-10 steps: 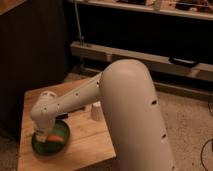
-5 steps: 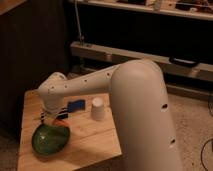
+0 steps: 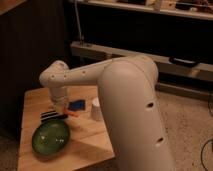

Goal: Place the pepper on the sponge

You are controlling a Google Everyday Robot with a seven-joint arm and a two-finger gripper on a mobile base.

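Wooden desk in a dim room: the gripper, pinched shut on the pepper, has swung from above the green plate at lower left to just beside the blue sponge. The pepper hangs at its edge, so the carry looks nearly done.

Green plate, white cup, striped flat piece, wooden table
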